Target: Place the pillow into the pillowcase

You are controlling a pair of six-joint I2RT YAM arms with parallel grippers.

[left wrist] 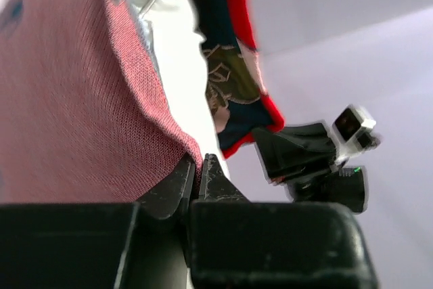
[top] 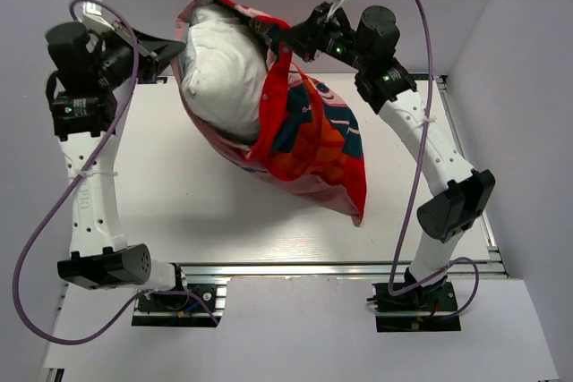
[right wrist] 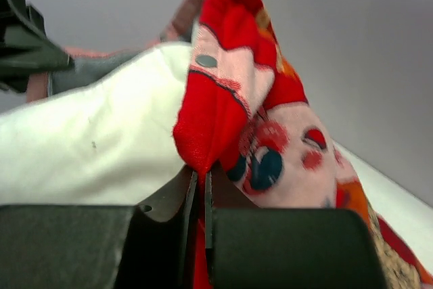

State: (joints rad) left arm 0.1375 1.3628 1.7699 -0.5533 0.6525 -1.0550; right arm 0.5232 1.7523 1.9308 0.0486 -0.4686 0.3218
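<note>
Pillow [top: 219, 64] lies between our two grippers, plump and white, bulging out of the open mouth of the pillowcase [top: 309, 140]. Our left gripper [left wrist: 198, 167] has its jaws pressed together on the pink lining edge, with the pillow just to its right. Our right gripper [right wrist: 199, 179] pinches the red hem, with the pillow to its left. The printed cloth below this gripper sags onto the table [top: 179, 203].

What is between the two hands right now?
The pillow, bulging from the open pillowcase. The left hand and right hand each pinch the pillowcase edge on either side of it, as the top view shows.
</note>
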